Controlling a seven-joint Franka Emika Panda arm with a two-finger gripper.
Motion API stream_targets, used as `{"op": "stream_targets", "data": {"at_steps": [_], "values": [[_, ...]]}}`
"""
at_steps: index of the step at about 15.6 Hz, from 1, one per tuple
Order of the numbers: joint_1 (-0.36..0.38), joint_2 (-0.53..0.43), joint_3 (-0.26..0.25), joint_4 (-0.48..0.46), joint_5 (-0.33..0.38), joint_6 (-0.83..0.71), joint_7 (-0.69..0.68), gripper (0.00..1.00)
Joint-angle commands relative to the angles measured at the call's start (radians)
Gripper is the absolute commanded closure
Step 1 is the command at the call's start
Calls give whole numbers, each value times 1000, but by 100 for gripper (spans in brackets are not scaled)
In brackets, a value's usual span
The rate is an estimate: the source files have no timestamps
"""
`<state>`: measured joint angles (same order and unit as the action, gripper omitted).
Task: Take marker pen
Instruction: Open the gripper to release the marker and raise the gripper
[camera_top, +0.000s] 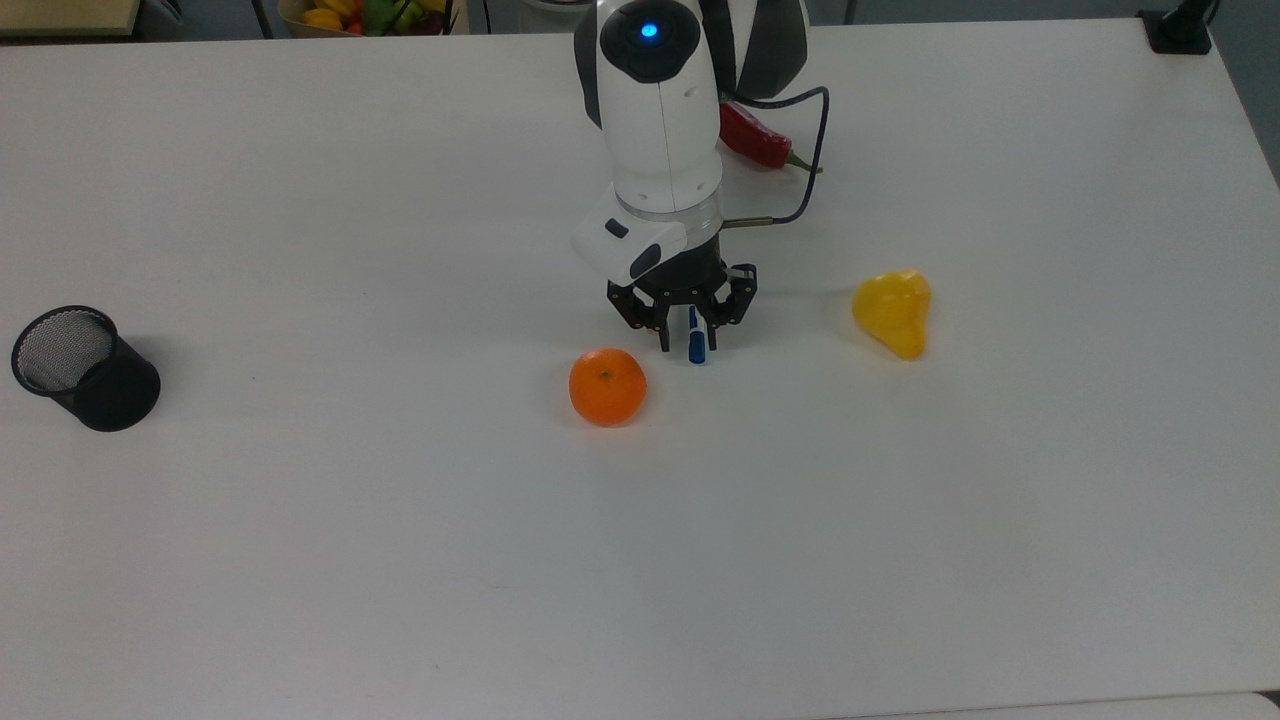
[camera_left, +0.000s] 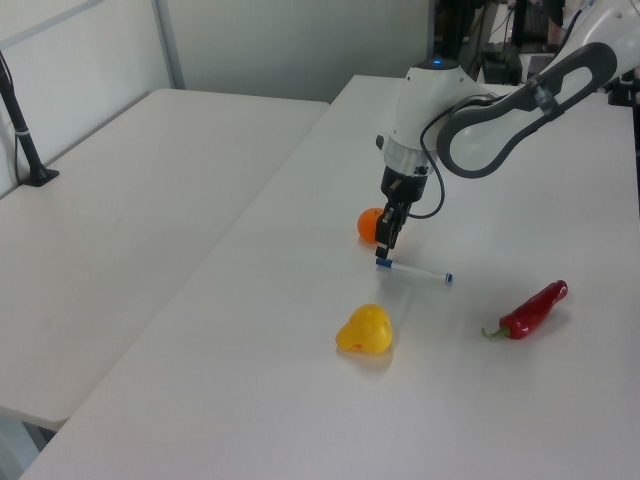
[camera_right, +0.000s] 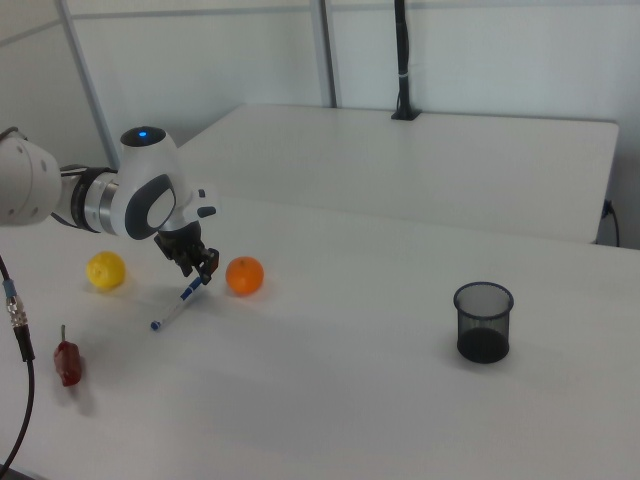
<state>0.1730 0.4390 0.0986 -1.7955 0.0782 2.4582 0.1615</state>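
Here the gripper (camera_top: 689, 345) had its fingers spread around the blue-capped end of the marker pen (camera_left: 415, 271), whose barrel ran back under the arm.

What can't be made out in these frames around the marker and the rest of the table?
- Marker pen: in the top view the wrist covers its barrel, leaving the blue cap end. Its print is too small to read.
- Gripper: whether the fingers touch the pen is too small to tell.
- Red chili: arm covers its far end in the top view.
- Black mesh cup: inside too dark.
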Motion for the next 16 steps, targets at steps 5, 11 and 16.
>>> {"op": "stream_targets", "data": {"at_steps": [5,11,16], "values": [[-20,-55,-5,-5,5,-5,-20,0],[-93,-270,-14,10,2,-365,-34,0],[-135,-425,-19,19,-5,-615,-48,0]]}}
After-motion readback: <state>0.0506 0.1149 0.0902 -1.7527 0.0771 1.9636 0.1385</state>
